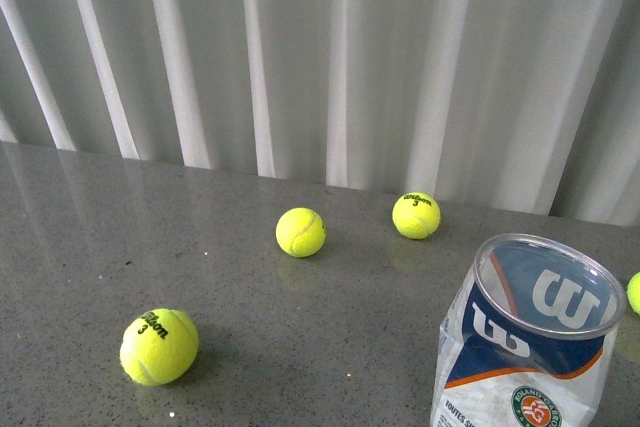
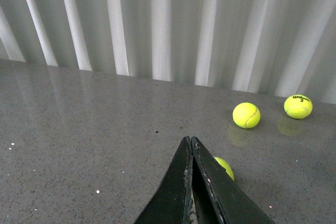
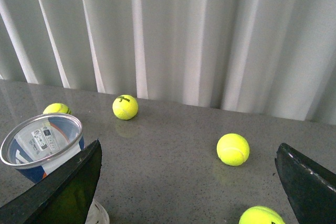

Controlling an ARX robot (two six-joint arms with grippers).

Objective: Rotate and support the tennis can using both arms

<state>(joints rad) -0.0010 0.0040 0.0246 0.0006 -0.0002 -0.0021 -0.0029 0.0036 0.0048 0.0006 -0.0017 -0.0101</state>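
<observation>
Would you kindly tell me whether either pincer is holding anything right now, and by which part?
Nothing is held. The left pincer is shut on nothing, above the table. The right pincer is wide open; the tennis can stands upright beside one finger, ungripped.

Backdrop is just a pale grey-white curtain (image 1: 330,57) hanging in long vertical folds, running the whole width behind everything. It comes down right to the back edge of the counter (image 1: 150,237), which is grey speckled stone with a bit of a polish, so you get soft reflections in it. Light is even and diffuse, with only soft shadows.
</observation>
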